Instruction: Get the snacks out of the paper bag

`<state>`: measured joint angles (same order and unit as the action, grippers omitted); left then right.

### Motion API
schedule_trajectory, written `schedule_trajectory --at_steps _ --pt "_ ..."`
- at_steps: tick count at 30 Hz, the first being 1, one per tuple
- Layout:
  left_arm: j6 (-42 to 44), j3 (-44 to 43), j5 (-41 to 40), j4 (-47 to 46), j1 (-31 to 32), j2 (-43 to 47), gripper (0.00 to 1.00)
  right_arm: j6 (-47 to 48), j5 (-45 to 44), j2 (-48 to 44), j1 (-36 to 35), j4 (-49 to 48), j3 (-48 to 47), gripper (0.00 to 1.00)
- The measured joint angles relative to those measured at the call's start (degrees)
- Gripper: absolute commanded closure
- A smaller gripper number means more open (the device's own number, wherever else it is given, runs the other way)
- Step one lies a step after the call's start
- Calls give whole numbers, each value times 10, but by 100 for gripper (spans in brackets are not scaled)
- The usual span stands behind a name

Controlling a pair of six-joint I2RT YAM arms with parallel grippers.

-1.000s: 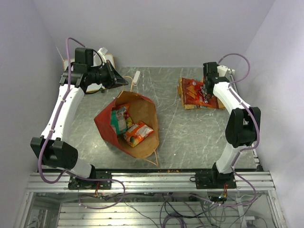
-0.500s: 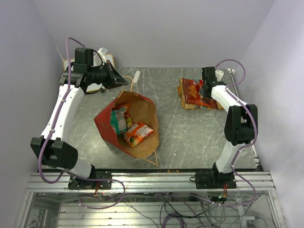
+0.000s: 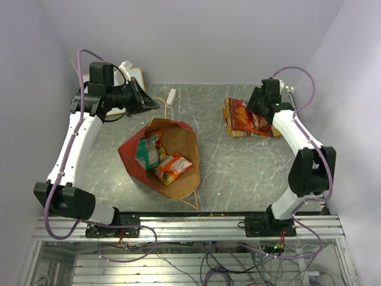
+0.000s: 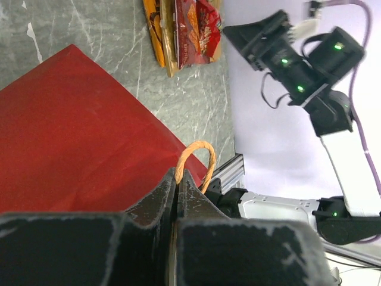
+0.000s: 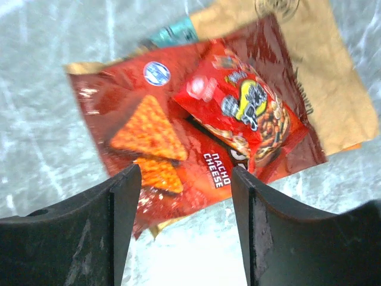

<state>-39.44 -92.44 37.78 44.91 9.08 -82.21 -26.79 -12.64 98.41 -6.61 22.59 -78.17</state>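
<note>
The paper bag [image 3: 134, 156], red outside and brown inside, lies mouth-up at the table's left centre. Inside it are snacks: an orange packet [image 3: 174, 167] and a teal one [image 3: 146, 152]. My left gripper [image 3: 156, 106] is shut on the bag's tan cord handle [image 4: 203, 150], just above the bag's red side [image 4: 77, 131]; in the left wrist view the left gripper [image 4: 177, 174] pinches the cord. My right gripper [image 3: 257, 108] hangs open over a pile of snacks [image 3: 245, 119] at the back right. In the right wrist view the right gripper [image 5: 184, 173] holds nothing; a small red packet [image 5: 244, 113] lies on a big nacho cheese packet [image 5: 155, 137].
A tan packet [image 5: 303, 65] lies under the pile. A white box [image 3: 134, 74] stands at the back left corner and a white stick-shaped object [image 3: 171, 96] lies behind the bag. Walls close in left, back and right. An aluminium rail [image 3: 190, 226] runs along the near edge.
My right gripper has opened and risen a little from the pile, where the small red packet now lies. The left gripper keeps its hold on the handle, shifted slightly.
</note>
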Motion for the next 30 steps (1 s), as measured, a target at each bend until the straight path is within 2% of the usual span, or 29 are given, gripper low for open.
schedule_trajectory --at_steps 5,11,14,21,24,30 --pt "0 9 0 4 0 14 93 32 28 -105 -1 -14 18 36" --pt "5 13 3 7 0 17 93 82 152 -187 -30 -66 112 35" --pt "8 13 5 8 0 17 93 133 213 -204 -98 -74 135 35" --pt "9 19 15 6 0 18 93 349 351 -284 -352 -156 182 30" --pt "6 30 17 5 0 24 93 427 374 -290 -403 -179 186 31" --pt "-2 39 22 3 0 34 93 514 367 -214 -485 -212 179 30"
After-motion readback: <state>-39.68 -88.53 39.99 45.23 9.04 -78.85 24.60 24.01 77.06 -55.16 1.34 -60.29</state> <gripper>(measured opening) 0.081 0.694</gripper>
